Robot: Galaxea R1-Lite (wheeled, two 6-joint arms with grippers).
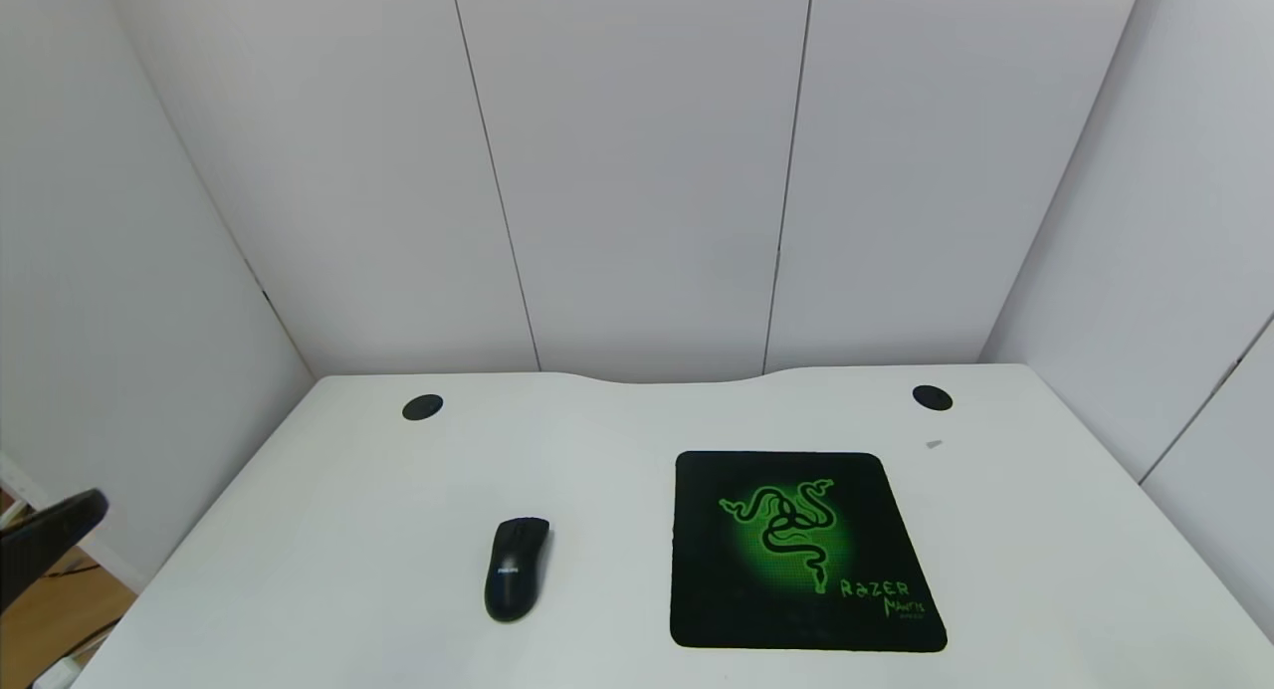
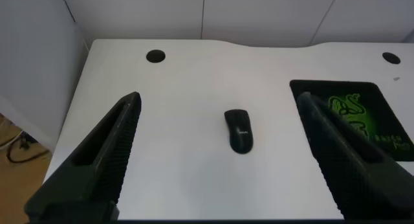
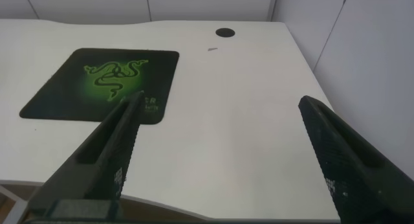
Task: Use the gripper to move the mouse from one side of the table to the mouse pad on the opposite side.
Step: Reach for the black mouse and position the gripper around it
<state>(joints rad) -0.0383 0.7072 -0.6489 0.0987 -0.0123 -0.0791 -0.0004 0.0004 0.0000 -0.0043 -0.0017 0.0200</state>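
Your mouse (image 1: 517, 569) lies on the table (image 1: 328, 530) just left of the mouse pad (image 1: 801, 550). It looks light, rigid and glossy, so pinch its sides. The left gripper (image 2: 220, 153) hangs wide open well short of it, empty.

Glossy black mouse (image 1: 517, 568) lies flat on the white table (image 1: 328, 530), left of the green-logo mouse pad (image 1: 802, 550), apparently untouched.

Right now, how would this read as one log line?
mouse: on table, left of mouse pad | left gripper: open, empty | right gripper: open, empty
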